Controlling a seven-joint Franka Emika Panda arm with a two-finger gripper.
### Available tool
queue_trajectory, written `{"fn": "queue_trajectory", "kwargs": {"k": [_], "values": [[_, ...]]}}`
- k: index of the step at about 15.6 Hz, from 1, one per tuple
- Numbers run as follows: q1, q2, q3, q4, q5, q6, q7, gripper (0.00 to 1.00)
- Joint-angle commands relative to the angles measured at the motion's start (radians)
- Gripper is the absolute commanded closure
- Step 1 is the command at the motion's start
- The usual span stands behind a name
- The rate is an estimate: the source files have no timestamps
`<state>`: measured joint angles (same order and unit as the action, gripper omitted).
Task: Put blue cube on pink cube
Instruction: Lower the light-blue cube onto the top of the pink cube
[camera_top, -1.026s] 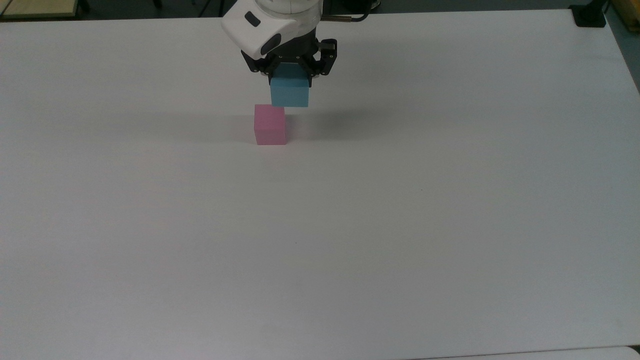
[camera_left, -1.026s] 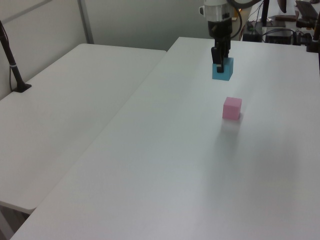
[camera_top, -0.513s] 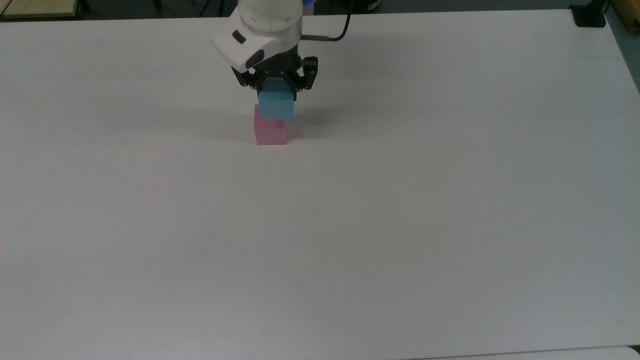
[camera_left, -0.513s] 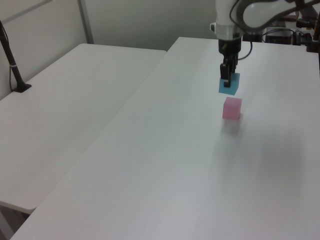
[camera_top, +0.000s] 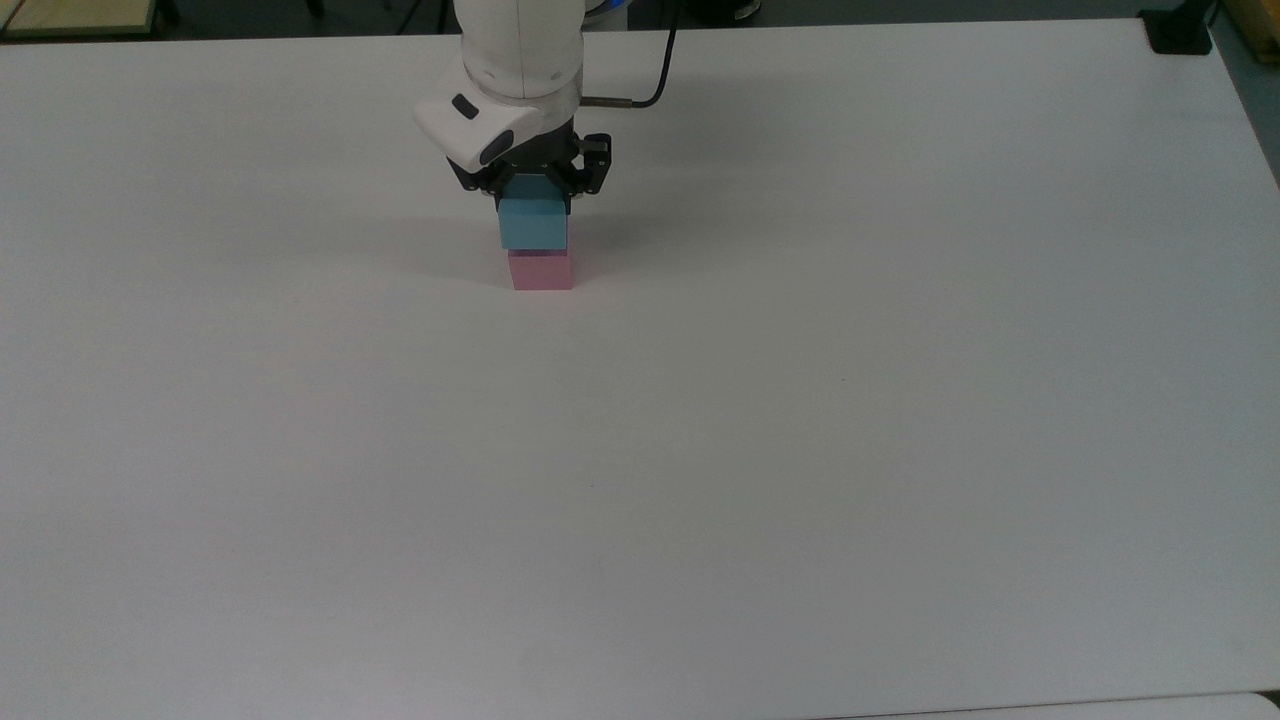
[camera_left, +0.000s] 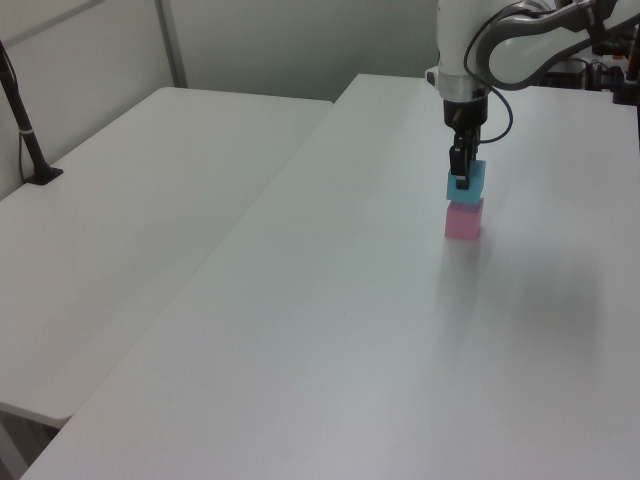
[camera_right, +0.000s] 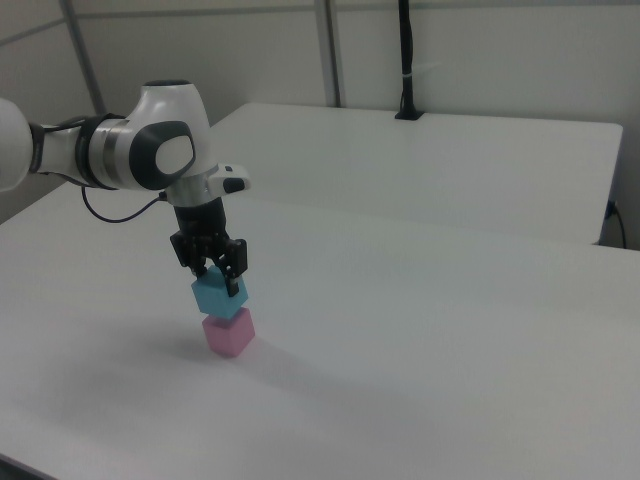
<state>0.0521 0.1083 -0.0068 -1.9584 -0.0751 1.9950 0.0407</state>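
My gripper (camera_top: 533, 203) is shut on the light blue cube (camera_top: 533, 229), holding it by two opposite sides. The blue cube hangs directly over the pink cube (camera_top: 541, 271), which stands on the white table (camera_top: 700, 450) at the far middle of the top view. In the right view the blue cube (camera_right: 217, 297) sits just on or barely above the pink cube (camera_right: 228, 335), slightly turned against it; I cannot tell whether they touch. The left view has the gripper (camera_left: 461, 181) upright over the blue cube (camera_left: 473, 180) and the pink cube (camera_left: 463, 221).
A black mount (camera_top: 1180, 30) sits at the table's far right corner in the top view. A second white table (camera_left: 130, 200) adjoins at the left view's left, with a black pole (camera_left: 25, 130) clamped to it. A dark cable (camera_top: 650, 95) trails behind the arm.
The gripper carried the blue cube leftward and nearer in the top view, from behind and beside the pink cube to straight above it, and lowered it close onto the pink cube's top.
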Motion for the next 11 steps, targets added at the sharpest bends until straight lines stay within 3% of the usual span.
{"fn": "queue_trajectory", "kwargs": {"k": [1, 3, 6, 7, 11], "values": [[-0.001, -0.006, 0.004, -0.027, -0.014, 0.03, -0.008, 0.53], [-0.001, -0.001, 0.004, -0.027, -0.014, 0.033, -0.007, 0.39], [-0.001, 0.001, 0.004, -0.027, -0.014, 0.036, -0.008, 0.06], [-0.001, 0.001, 0.004, -0.027, -0.014, 0.036, -0.008, 0.0], [-0.003, 0.001, 0.004, -0.022, -0.014, 0.036, -0.008, 0.0]]}}
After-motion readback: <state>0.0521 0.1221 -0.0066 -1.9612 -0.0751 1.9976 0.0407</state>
